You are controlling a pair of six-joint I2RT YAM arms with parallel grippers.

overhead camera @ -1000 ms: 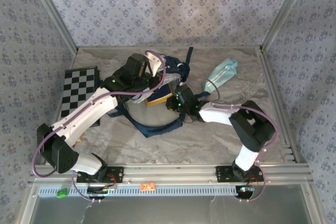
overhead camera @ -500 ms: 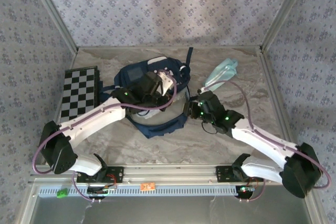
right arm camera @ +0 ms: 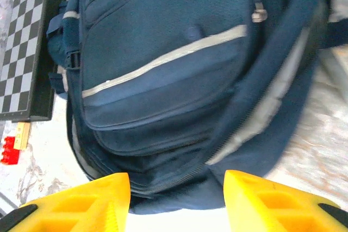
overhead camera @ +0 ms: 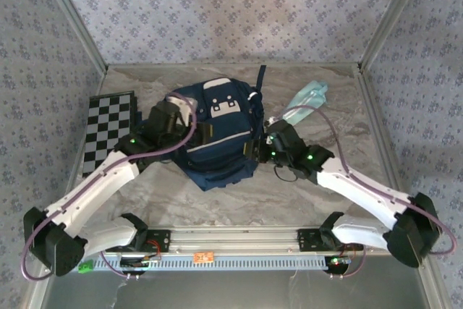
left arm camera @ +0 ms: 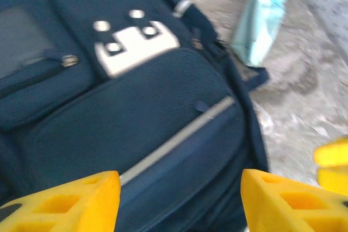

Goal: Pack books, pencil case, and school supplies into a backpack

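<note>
One navy backpack [overhead camera: 217, 132] lies at the middle of the surface [overhead camera: 217, 208], front face up, with its white patches and pale diagonal stripe showing. A dark strap trails from its far edge toward the back wall. The mint-teal pencil case [overhead camera: 307, 99] rests on the surface near the bag's far right corner, angled away from it.

The left gripper [overhead camera: 205, 133] hangs over the left half of the bag. In the left wrist view its jaws stand apart, with only the bag's front pocket seen between them and nothing held. The right gripper [overhead camera: 255, 148] sits at the bag's right edge. In the right wrist view its jaws are likewise apart and hold nothing, with the bag's lower side beyond them.

A black-and-white checkered board [overhead camera: 108, 132] lies at the left of the surface, just beside the bag.
</note>
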